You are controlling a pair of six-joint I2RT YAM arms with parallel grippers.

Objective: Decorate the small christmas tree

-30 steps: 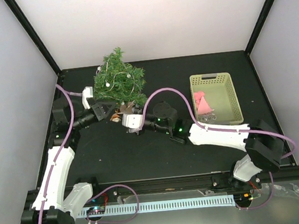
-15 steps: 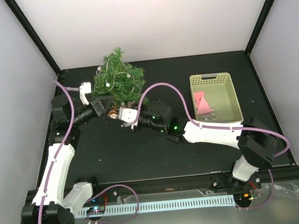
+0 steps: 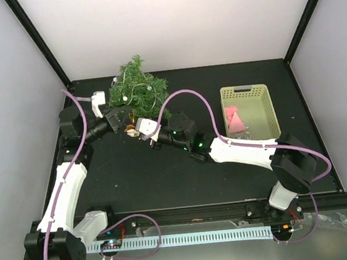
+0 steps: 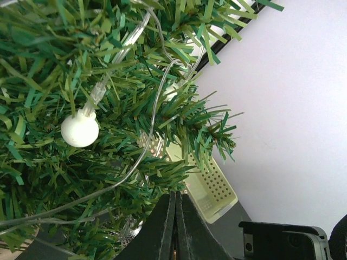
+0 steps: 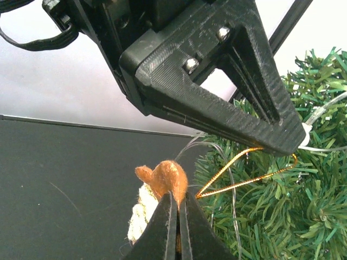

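Overhead camera looks steeply down on the whole tabletop (image 3: pixel 166 180), the small christmas tree (image 3: pixel 137 91) far off. Left wrist camera sits buried in the tree's needles, looking outward. Right wrist camera faces the tree closely from beside. All share the tree.

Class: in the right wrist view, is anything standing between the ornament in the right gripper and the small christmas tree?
Nothing solid. The brown ornament in the right gripper sits just left of the small christmas tree. Only its gold loop spans the gap, up to the left gripper.
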